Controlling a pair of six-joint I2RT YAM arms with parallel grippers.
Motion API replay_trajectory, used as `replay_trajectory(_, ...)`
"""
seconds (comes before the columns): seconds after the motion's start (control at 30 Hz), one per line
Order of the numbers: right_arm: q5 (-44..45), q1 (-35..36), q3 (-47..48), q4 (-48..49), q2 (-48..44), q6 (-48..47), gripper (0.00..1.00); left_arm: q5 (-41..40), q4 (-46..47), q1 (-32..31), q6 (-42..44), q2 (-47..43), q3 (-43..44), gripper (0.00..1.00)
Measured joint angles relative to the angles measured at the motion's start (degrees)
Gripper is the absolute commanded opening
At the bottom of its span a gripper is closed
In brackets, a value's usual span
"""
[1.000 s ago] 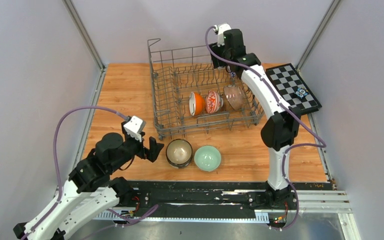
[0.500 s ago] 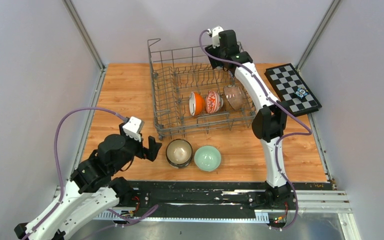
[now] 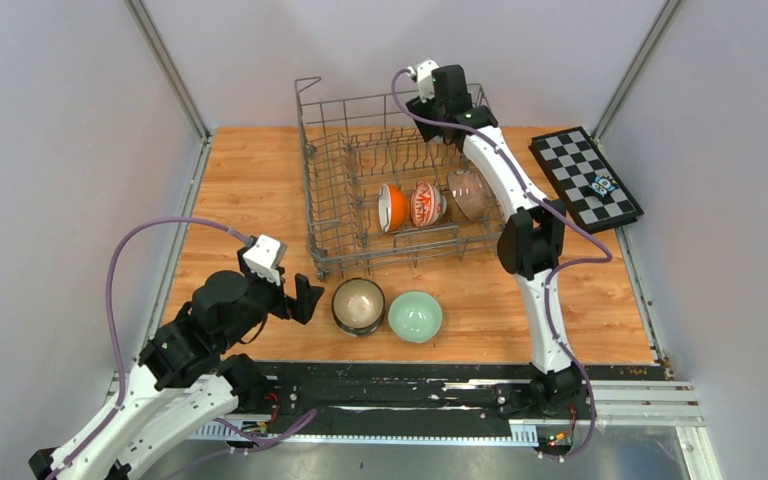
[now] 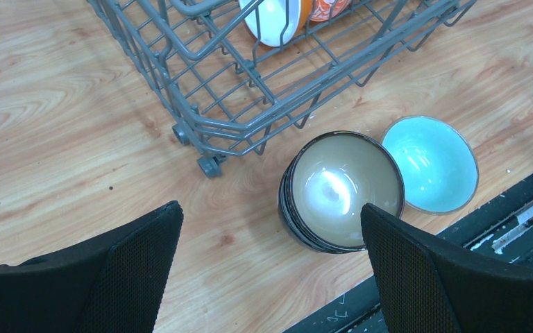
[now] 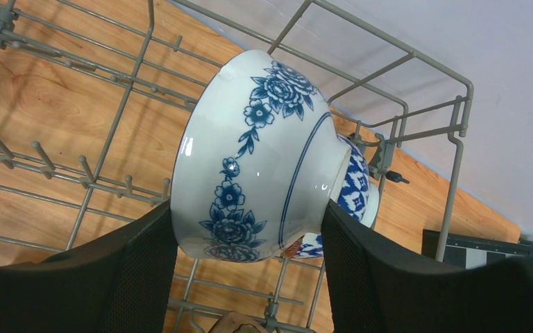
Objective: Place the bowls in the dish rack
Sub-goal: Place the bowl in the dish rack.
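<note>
Bowls: the blue-white bowl is clamped in the right gripper over the dish rack, at its far side (an orange bowl stands inside). The left gripper hangs wide open near the beige bowl and the pale green bowl on the table.

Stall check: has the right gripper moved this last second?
Yes. The right gripper shifted left along the far wall of the dish rack, away from the chequered board.

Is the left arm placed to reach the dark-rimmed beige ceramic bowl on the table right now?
Likely yes: the open left gripper hovers just beside the beige bowl, with only bare wooden table between them.
</note>
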Motion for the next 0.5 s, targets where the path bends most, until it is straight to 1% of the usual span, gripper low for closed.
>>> replay_trajectory(0.27, -0.1, 0.1, 1.9, 0.1, 3.2, -1.2, 0.02, 0.0, 0.0, 0.0, 0.0, -0.1, 0.0, 1.0)
replay_trajectory(0.5, -0.1, 0.2, 3.0, -0.2, 4.0, -1.6, 0.02, 0.0, 0.2, 0.0, 0.0, -0.1, 0.0, 1.0)
